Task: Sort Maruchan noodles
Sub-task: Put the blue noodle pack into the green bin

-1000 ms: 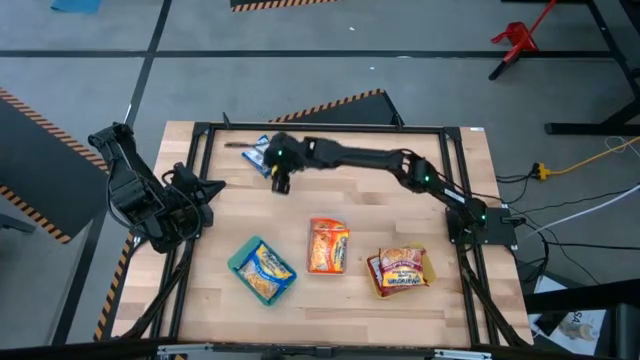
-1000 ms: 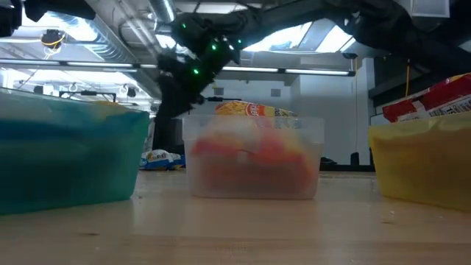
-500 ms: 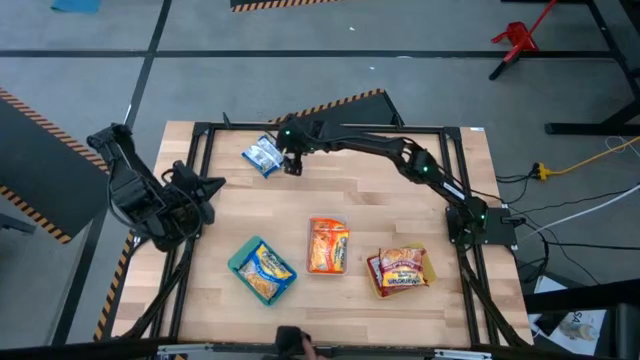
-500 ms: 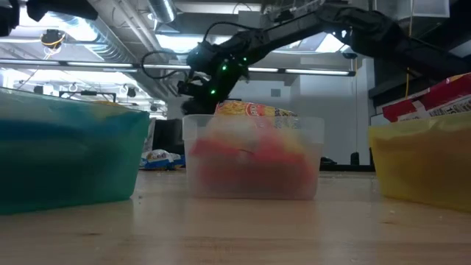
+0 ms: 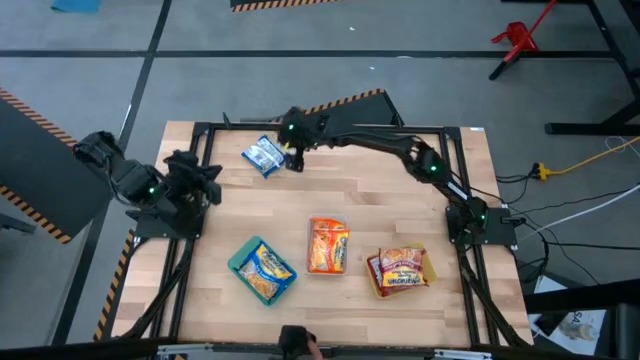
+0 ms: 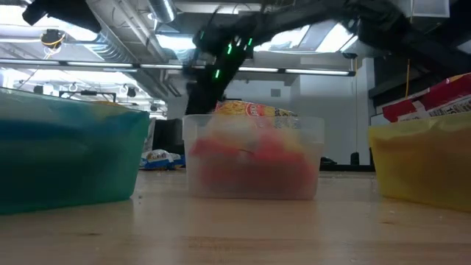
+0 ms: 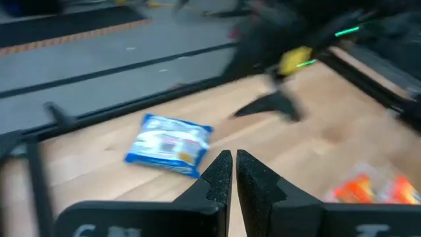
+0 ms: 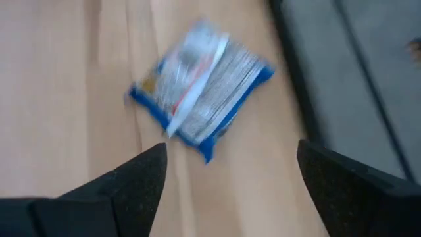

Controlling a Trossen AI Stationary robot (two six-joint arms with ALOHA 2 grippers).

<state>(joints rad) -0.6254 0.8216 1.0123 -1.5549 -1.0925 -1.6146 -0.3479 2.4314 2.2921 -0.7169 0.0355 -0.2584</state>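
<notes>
Lone blue-and-white crinkly plastic noodle packet (image 5: 263, 156) lying flat on the bare wooden table (image 5: 400, 210) toward eleven o'clock, close inside the black frame rail. Right gripper (image 5: 294, 160) just beside it on the three o'clock side, fingers spread wide and empty, nothing between them in the right wrist view, where the packet (image 8: 198, 90) sits ahead of the gap and apart from both fingers. Long axis of the packet slanted, roughly ten to four in the high view. Right arm stretched long across the far half of the table from its base at four o'clock, clearly the nearer of the two. Left gripper (image 7: 228, 172) pulled back at nine o'clock by the table edge, fingers nearly together and gripping nothing, packet (image 7: 171, 144) well ahead of it. Likely next: drop over the packet across its short side, then carry toward the teal shallow tray (image 5: 240, 263) at seven o'clock, already holding a blue packet.
</notes>
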